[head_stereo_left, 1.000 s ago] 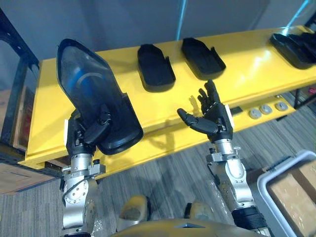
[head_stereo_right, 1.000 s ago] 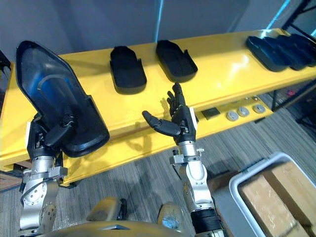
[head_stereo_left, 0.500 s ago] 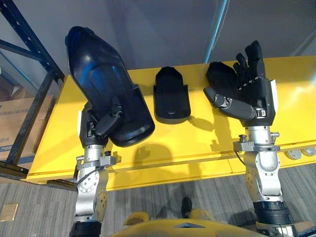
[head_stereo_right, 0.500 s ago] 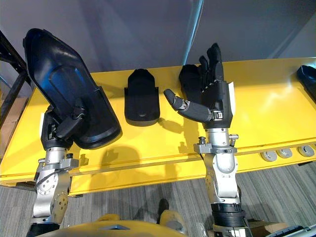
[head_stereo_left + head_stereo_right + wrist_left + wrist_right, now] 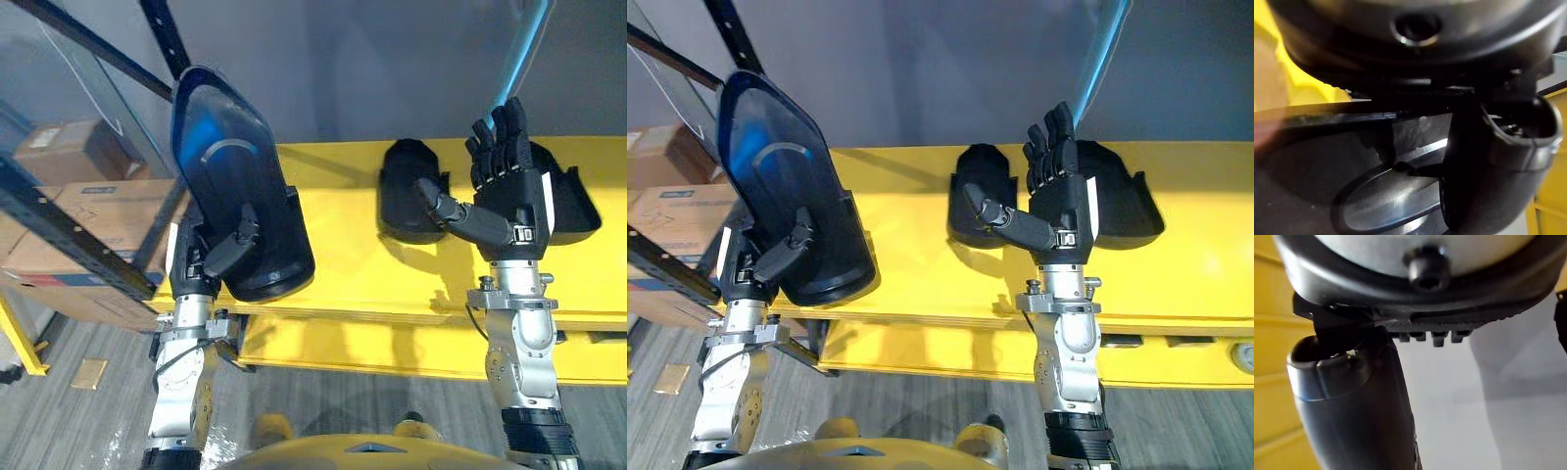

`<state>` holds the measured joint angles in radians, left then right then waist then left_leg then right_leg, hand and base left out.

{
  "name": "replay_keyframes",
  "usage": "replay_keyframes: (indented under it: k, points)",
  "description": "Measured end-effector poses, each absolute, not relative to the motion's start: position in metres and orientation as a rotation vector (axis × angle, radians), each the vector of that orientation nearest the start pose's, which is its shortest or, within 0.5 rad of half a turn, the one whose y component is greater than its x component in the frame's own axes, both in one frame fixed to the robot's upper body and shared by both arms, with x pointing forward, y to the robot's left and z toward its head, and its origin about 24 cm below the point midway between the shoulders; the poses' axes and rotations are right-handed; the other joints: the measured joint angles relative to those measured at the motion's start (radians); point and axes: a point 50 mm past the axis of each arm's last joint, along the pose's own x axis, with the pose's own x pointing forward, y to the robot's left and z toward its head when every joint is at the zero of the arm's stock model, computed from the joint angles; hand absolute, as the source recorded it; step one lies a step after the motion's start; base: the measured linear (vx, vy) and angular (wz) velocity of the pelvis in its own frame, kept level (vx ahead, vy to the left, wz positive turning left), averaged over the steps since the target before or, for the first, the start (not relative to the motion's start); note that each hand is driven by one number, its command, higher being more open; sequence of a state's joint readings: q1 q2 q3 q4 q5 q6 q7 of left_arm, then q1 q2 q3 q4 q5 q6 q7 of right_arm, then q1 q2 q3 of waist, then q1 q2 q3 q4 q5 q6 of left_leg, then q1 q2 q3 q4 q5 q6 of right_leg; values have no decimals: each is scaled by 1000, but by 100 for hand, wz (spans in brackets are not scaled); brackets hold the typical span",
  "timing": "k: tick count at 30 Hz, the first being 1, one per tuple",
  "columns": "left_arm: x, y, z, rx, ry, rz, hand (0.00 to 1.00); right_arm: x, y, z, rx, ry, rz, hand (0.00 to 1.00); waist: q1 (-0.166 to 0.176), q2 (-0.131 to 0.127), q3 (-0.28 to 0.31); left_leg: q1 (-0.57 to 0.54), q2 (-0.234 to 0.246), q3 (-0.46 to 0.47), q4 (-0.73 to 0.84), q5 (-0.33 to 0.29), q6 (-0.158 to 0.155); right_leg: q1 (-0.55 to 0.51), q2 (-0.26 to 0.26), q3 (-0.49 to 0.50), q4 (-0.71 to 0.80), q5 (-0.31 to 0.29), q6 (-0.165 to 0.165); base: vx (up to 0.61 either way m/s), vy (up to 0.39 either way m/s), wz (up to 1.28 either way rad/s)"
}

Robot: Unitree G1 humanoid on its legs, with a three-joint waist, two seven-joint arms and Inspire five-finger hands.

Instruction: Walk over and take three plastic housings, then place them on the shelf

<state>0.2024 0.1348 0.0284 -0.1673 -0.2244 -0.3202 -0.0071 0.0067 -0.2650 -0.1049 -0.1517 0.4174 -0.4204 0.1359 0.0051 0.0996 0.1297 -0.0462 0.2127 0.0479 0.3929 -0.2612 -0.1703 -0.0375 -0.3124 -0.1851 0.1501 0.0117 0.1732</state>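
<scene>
A large black plastic housing (image 5: 233, 186) stands upright in my left hand (image 5: 217, 257), whose thumb presses across its lower inside; the same housing (image 5: 1376, 205) shows close in the left wrist view behind the thumb (image 5: 1488, 166). Two more black housings (image 5: 409, 201) (image 5: 573, 201) lie on the yellow table (image 5: 343, 274). My right hand (image 5: 505, 191) is raised in front of them with straight fingers and nothing in it; its thumb (image 5: 1352, 401) sticks out alone in the right wrist view.
A dark metal shelf frame (image 5: 69, 235) stands at the left of the table, with cardboard boxes (image 5: 69, 206) beyond it behind the bars. Grey floor (image 5: 98, 431) runs below the table's front edge.
The whole picture has shifted: the camera has swung left, so the shelf frame and boxes came into view and the two lying housings slid right. My left hand still holds its housing.
</scene>
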Motion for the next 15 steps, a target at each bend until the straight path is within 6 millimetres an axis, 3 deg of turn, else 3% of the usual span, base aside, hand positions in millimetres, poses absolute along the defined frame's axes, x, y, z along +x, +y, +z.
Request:
replay_keyframes:
  k: [1, 3, 6, 8, 10, 15]
  points:
    - [209, 192, 71, -56, -301, 56, 0, 235, -212, 124, 109, -590, 43, 100, -4, -17, 6, 1, -30, 21, 16, -6, 18, 4, -26, 25, -12, 2, 2, -84, 672, -31]
    - [210, 199, 74, -6, -302, 27, 0, 233, -204, 111, 154, -542, 39, 100, -9, -50, 11, -22, -71, 59, 51, -29, 63, 1, -49, 67, -45, -12, -33, -45, 433, -38]
    - [215, 203, 76, 27, -277, -6, 0, 236, -193, 98, 168, -485, 64, 100, -4, -67, 5, -22, -74, 98, 7, -4, 82, 10, 33, 2, 5, -21, -34, 60, 201, -28]
    - [228, 195, 84, 29, -284, -52, 0, 236, -194, 99, 168, -496, 57, 100, -17, -88, -5, -34, -103, 87, -38, 33, 88, 22, 46, -4, -28, -11, -27, 87, 103, 20]
    - [238, 182, 91, 20, -295, -140, 0, 235, -194, 98, 164, -489, 47, 100, -18, -86, -4, -29, -118, 87, -69, 53, 87, 26, 38, -16, -50, 2, -23, 47, 20, 8]
    - [241, 160, 88, -18, -273, -246, 0, 238, -197, 105, 95, -501, 60, 100, -41, -73, -9, 31, -89, 118, -134, 69, 65, 32, 68, 3, -56, 9, -23, 23, -36, -21]
